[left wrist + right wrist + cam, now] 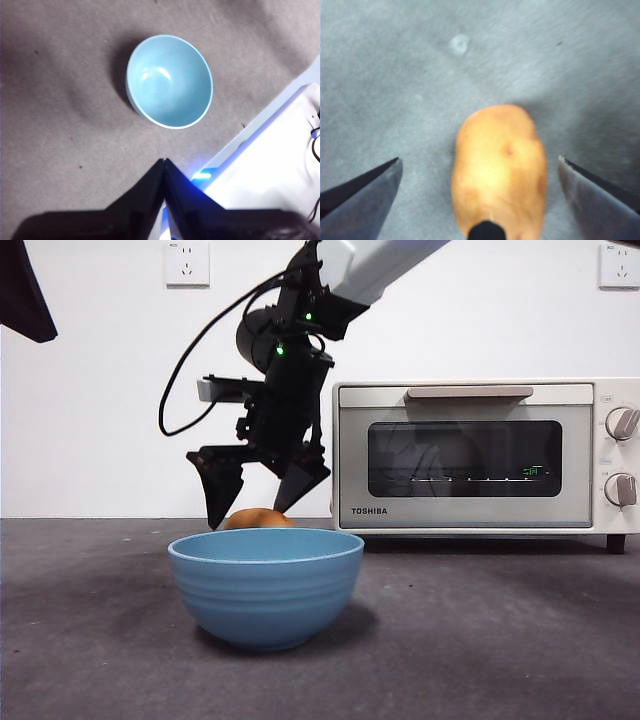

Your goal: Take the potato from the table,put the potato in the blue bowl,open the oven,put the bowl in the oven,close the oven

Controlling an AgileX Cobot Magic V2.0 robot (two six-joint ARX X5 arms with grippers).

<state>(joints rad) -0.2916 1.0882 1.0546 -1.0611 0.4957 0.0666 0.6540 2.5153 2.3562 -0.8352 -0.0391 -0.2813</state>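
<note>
Behind the blue bowl [266, 586], the right gripper [256, 502] hangs low over the potato [258, 519], its two black jaws spread wide and reaching down on either side of it. From the right wrist view the potato [498, 171] lies on the grey tabletop [420, 75] between the parted jaws, with clear space on both sides, so nothing is gripped. The bowl sits empty on the tabletop, nearer the front camera than the potato. To the right and further back stands the oven [480, 455], door shut. High up and to the left of the bowl [169, 81], the left gripper [164, 162] waits with its jaws pressed together, holding nothing.
</note>
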